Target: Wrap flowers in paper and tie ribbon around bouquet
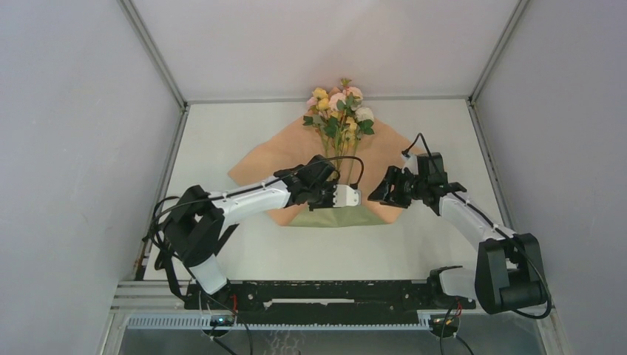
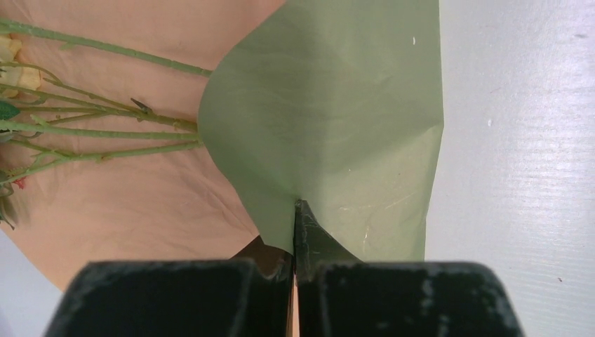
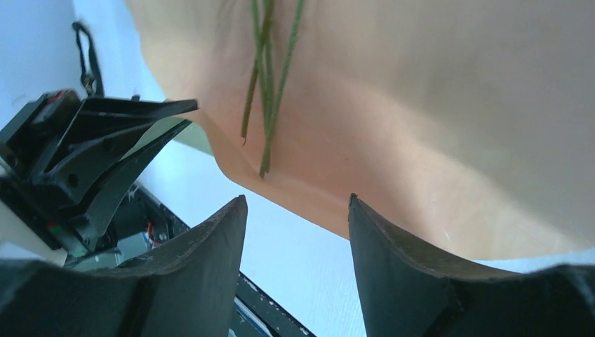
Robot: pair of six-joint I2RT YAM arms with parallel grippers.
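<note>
1. The left gripper (image 2: 297, 208) is pinching the olive-green flap (image 2: 330, 119) of the paper (image 1: 262, 159). Its jaws are standing fully together on the thin sheet, right at the edge of the flap.
2. The right gripper (image 3: 296, 203) is standing with its jaws well apart and is holding nothing. It is hovering just beside the near right edge of the paper, near the left gripper.
3. The flowers (image 1: 339, 111) are lying on the peach face of the paper, with the heads reaching over the far corner. The stems (image 2: 105, 130) are running toward the near corner, where their ends are going under the lifted flap.
4. One risk, as I am judging it: the pinch is taking only a small bit of thin paper. A strong pull could tear it or let it slip out, and the flap would then fall open.
5. Another risk: the flap is arching loosely over the stems. A sideways pull could drag them along and push the bunch off centre.
6. The right gripper could crease the sheet or miss it, because the edge is lying close to the table (image 1: 222, 251).
7. No real container is showing. The paper is the only wrap, and it is not yet forming a cone around the flowers.
8. The ribbon is not showing in any view, so I cannot tell where it is.
</note>
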